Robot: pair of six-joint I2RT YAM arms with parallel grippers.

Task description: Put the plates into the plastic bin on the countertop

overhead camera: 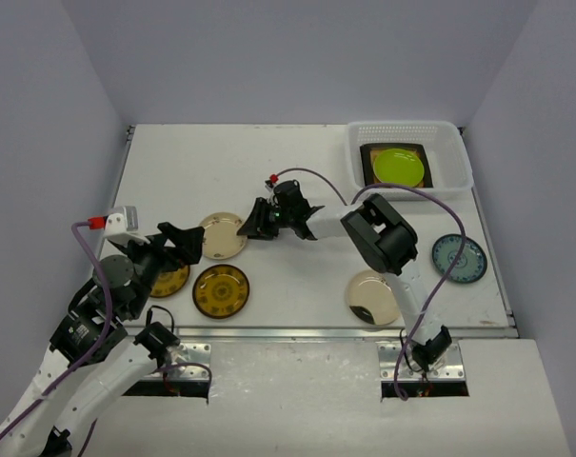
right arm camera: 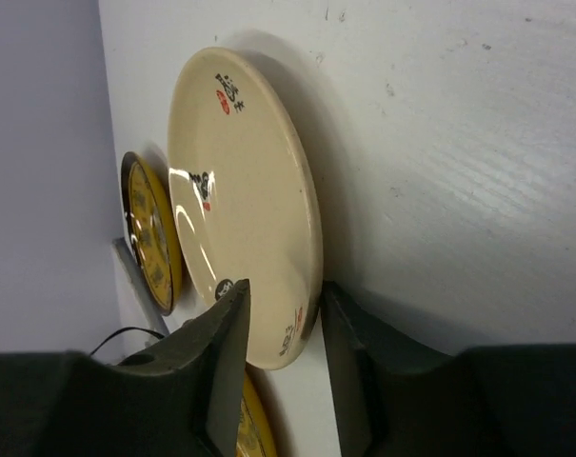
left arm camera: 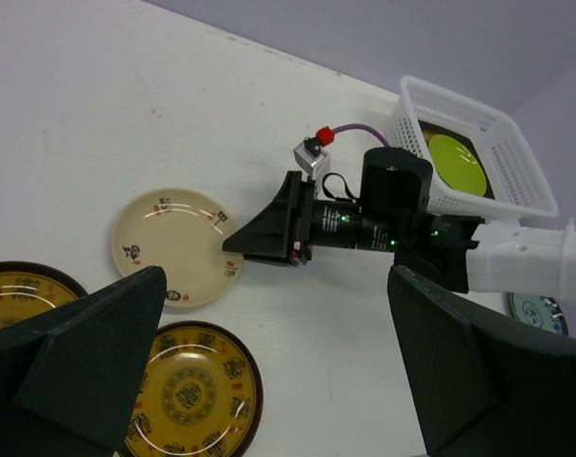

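The white slotted bin (overhead camera: 461, 164) stands at the far right of the countertop (overhead camera: 268, 162). It holds a dark-rimmed square plate (overhead camera: 371, 152) with the lime green plate (overhead camera: 398, 166) on top. My right gripper (overhead camera: 252, 225) reaches left and is closing on the near rim of a cream plate (right arm camera: 240, 190) with small marks, which lies flat on the table (overhead camera: 221, 235). My left gripper (overhead camera: 176, 240) is open and empty, hovering above two round brown-gold plates (overhead camera: 221, 290) (overhead camera: 169, 280). A cream plate with a dark blotch (overhead camera: 371, 297) and a blue-white plate (overhead camera: 459, 258) lie at the right.
The right arm's white forearm (overhead camera: 330, 221) crosses the middle of the table with a purple cable (overhead camera: 430, 205) looping over it. The metal rail (overhead camera: 297, 333) runs along the front edge. Walls close in the back and both sides.
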